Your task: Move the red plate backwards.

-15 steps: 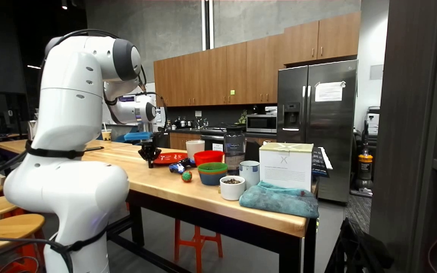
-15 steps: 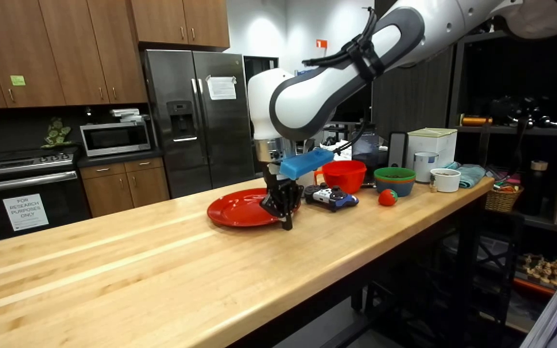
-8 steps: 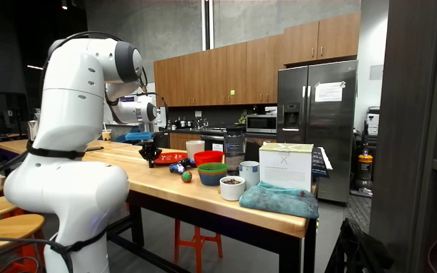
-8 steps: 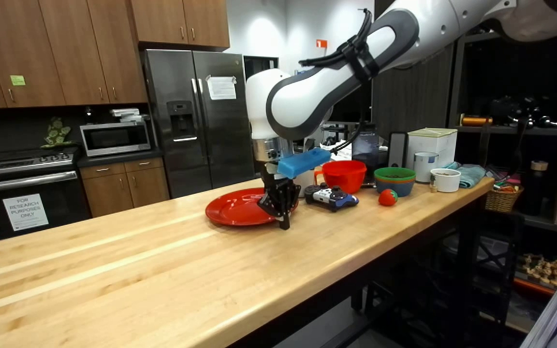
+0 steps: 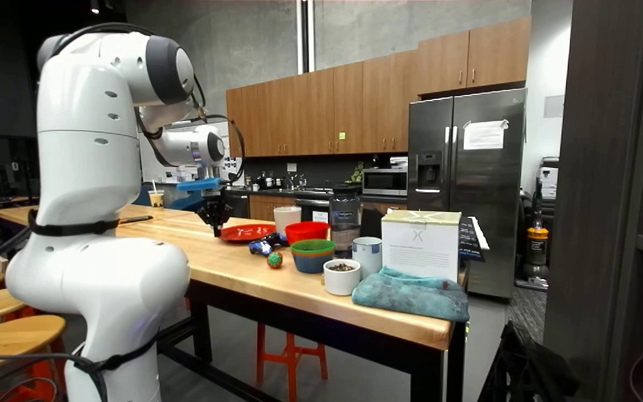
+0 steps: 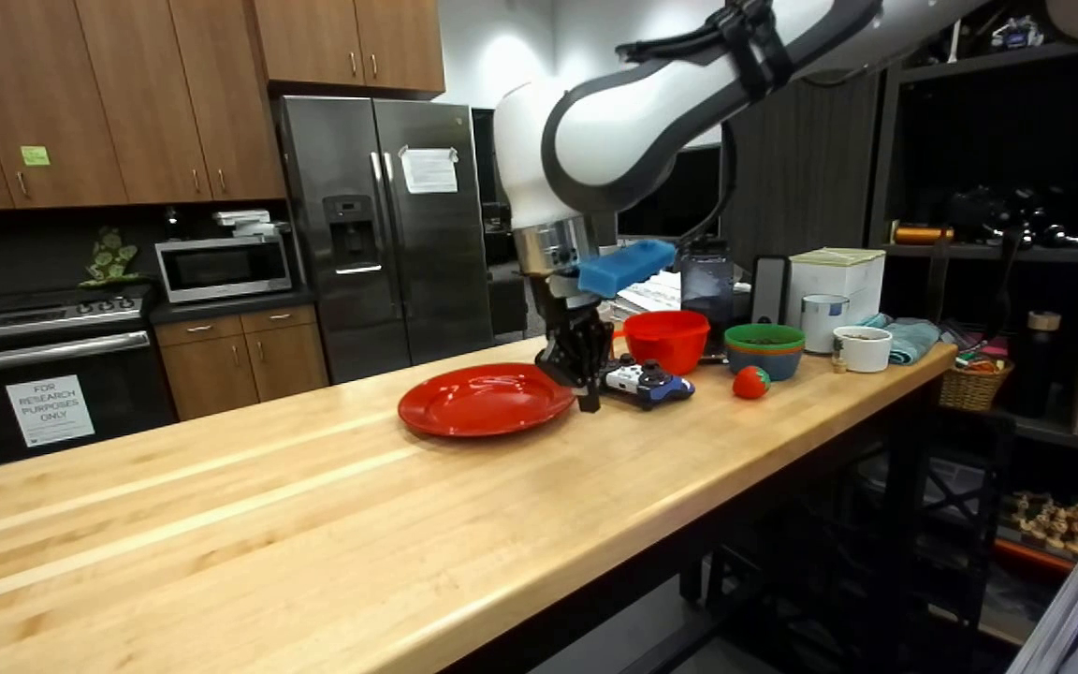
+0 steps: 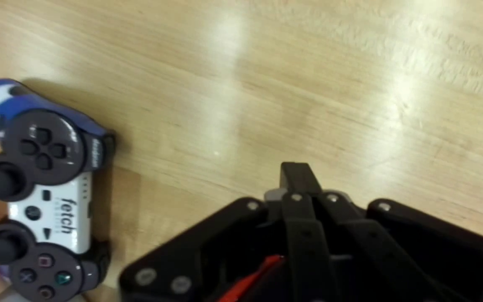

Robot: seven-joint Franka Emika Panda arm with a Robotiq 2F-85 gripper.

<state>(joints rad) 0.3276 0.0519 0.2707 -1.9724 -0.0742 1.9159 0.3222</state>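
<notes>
The red plate (image 5: pixel 246 233) lies flat on the wooden table, and shows almost whole in an exterior view (image 6: pixel 483 402). My gripper (image 5: pixel 217 231) is beside the plate's edge on the robot's side. In an exterior view the gripper (image 6: pixel 589 402) looks tilted, a little above the table, and covers a small part of the plate's right rim. In the wrist view the fingertips (image 7: pixel 300 178) are together with nothing between them. A red sliver (image 7: pixel 245 281) shows behind the finger links; I cannot tell whether it is the plate.
A game controller (image 6: pixel 647 382) lies close beside the gripper, also in the wrist view (image 7: pixel 53 188). Beyond it stand a deep red bowl (image 6: pixel 668 342), stacked bowls (image 6: pixel 764 356) and a small red ball (image 6: pixel 750 382). A bottle (image 5: pixel 345 215) and white box (image 5: pixel 422 245) stand farther along.
The plate shifted slightly left in an exterior view between one second and half a second ago, then stayed. The gripper has since risen, tilted and moved off the plate's edge toward the controller.
</notes>
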